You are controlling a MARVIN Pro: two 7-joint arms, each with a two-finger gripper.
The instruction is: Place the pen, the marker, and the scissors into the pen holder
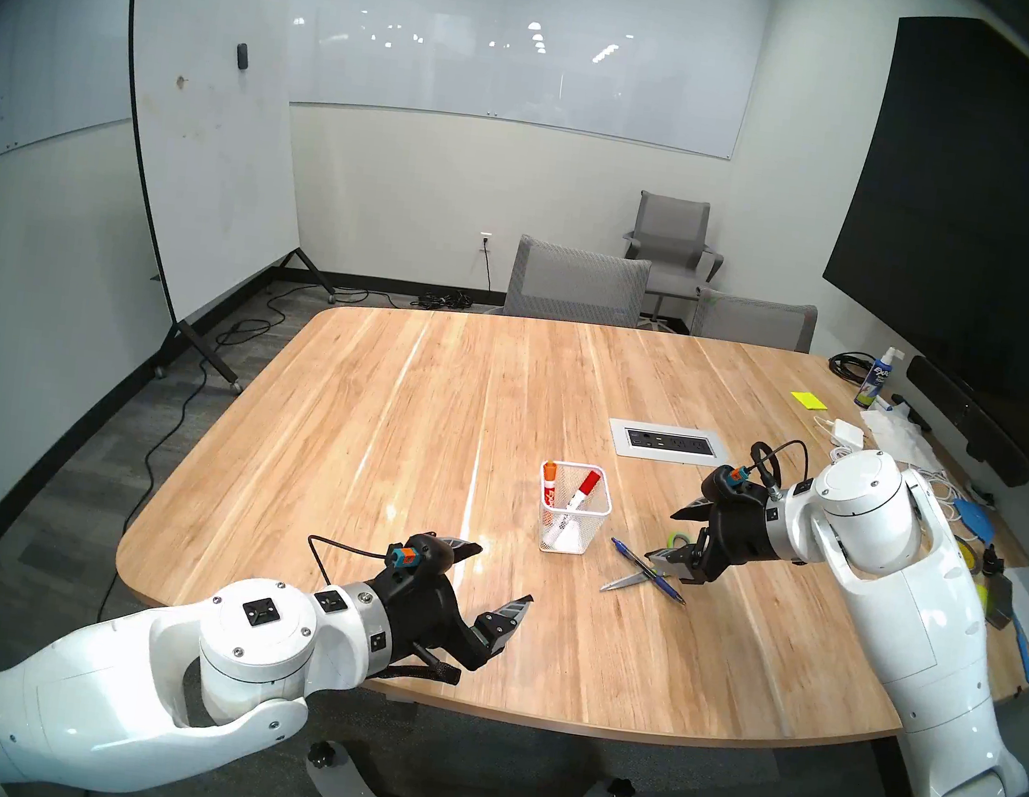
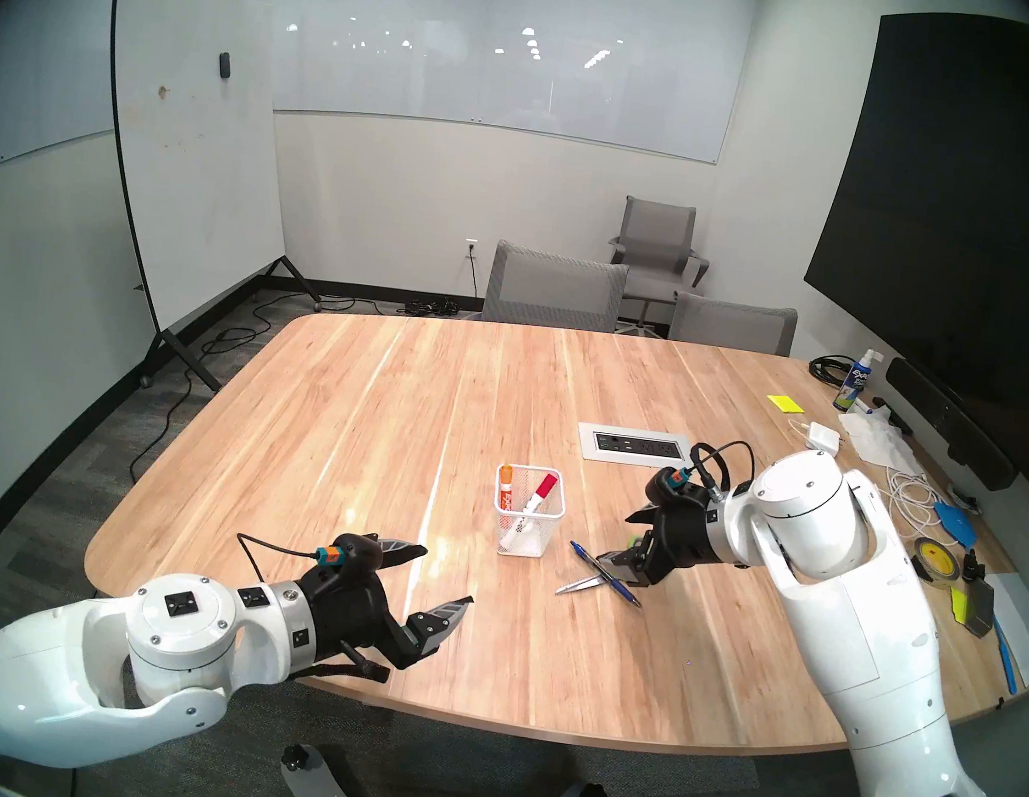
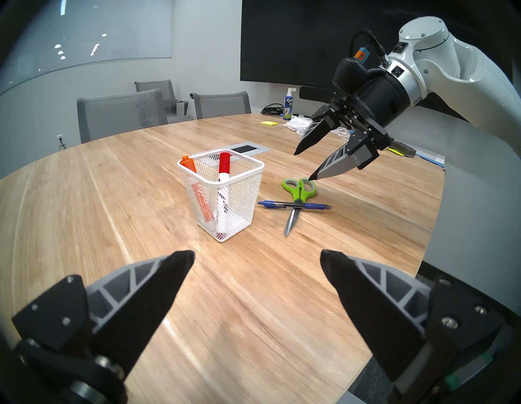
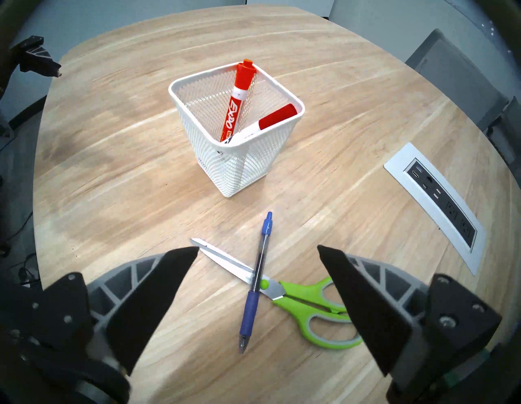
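Observation:
A white mesh pen holder (image 1: pixel 573 510) (image 4: pixel 234 145) stands mid-table. Inside it lean an orange-capped marker (image 4: pixel 238 96) and a red-capped marker (image 4: pixel 276 117). Just right of the holder, the green-handled scissors (image 3: pixel 299 189) (image 4: pixel 310 304) lie flat with blades closed. The blue pen (image 1: pixel 649 571) (image 4: pixel 259 270) rests across their blades near the pivot. My right gripper (image 1: pixel 662 535) (image 3: pixel 303 166) hovers open and empty just above the scissors' handles. My left gripper (image 1: pixel 505 574) (image 3: pixel 257 253) is open and empty over the table's near-left part, well short of the holder.
A power outlet panel (image 1: pixel 663 442) is set into the table behind the holder. The table's right edge carries a spray bottle (image 1: pixel 877 378), yellow sticky notes (image 1: pixel 807 400), a charger, cables and tape. Grey chairs (image 1: pixel 576 283) stand at the far side; a whiteboard stands to the left.

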